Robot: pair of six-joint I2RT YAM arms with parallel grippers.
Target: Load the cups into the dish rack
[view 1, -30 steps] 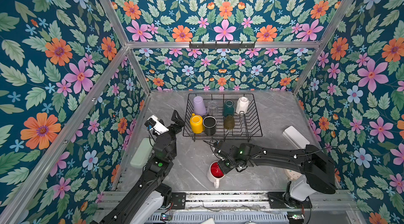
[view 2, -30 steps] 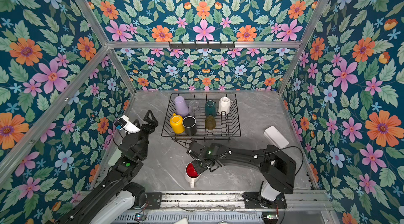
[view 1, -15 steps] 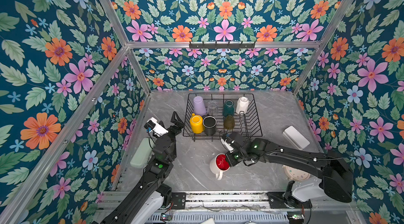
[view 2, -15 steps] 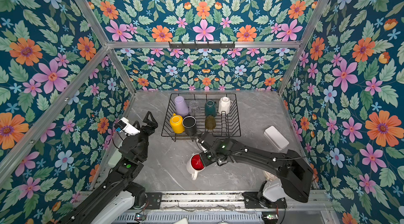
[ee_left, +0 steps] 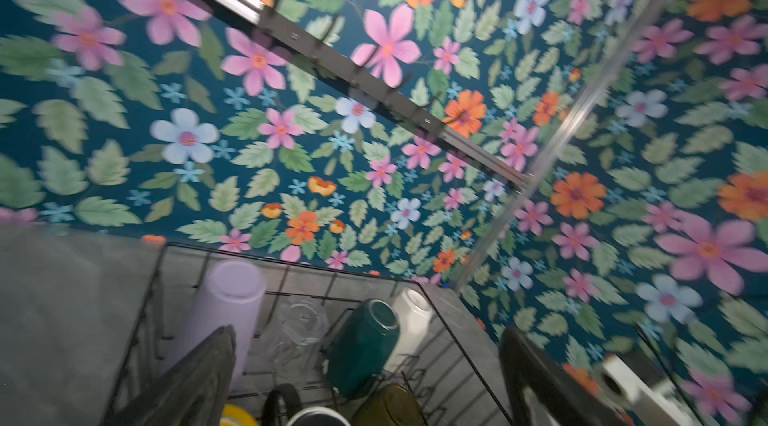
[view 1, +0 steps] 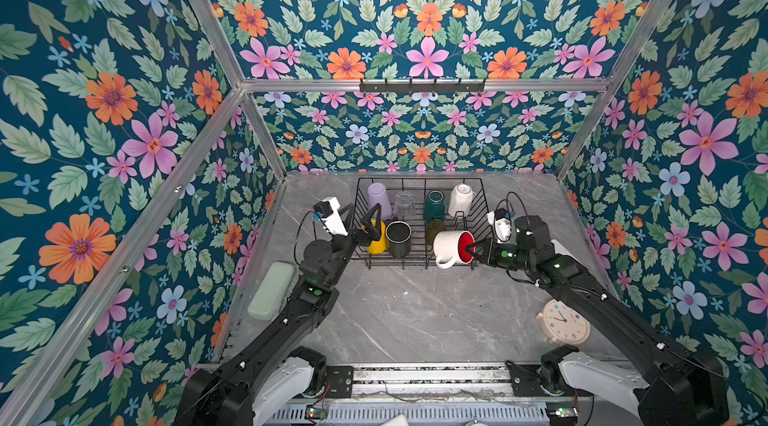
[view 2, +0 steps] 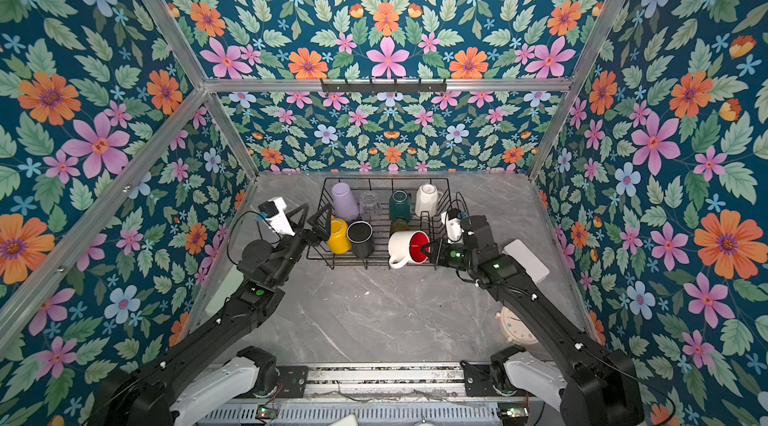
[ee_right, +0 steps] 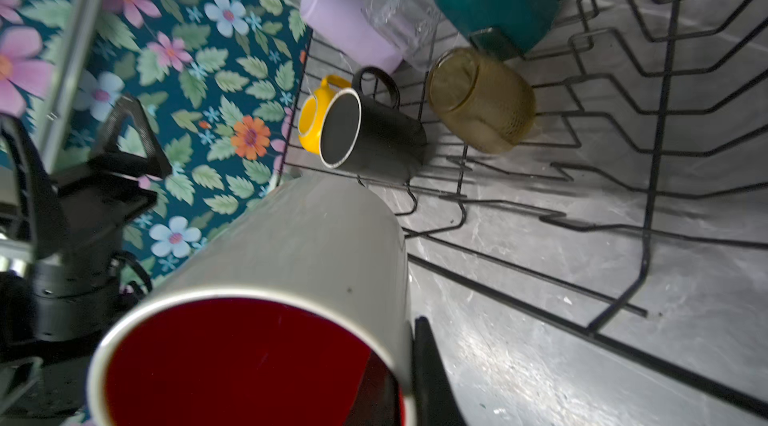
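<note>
We pinch the red-lined white mug (view 1: 446,246) by its rim in our right pincer (view 1: 473,247); it lies sideways, red mouth toward the pincer, over the near edge of the dish rack (view 1: 417,251). Our left pincer (view 1: 363,213) stands spread beside the yellow mug (view 1: 376,240).

Pinching the rim of the red-lined white mug (view 2: 401,249) with the right gripper (view 2: 428,251), jaws closed on the wall at the red mouth. Holding it sideways with the handle down, at the front edge of the dish rack (view 2: 380,235), just in front of the olive glass (view 2: 400,225). Hovering with the left gripper (view 2: 311,216), jaws spread wide, at the rack's left side, just beside the yellow mug (view 2: 338,235) and near the black mug (view 2: 360,239).
</note>
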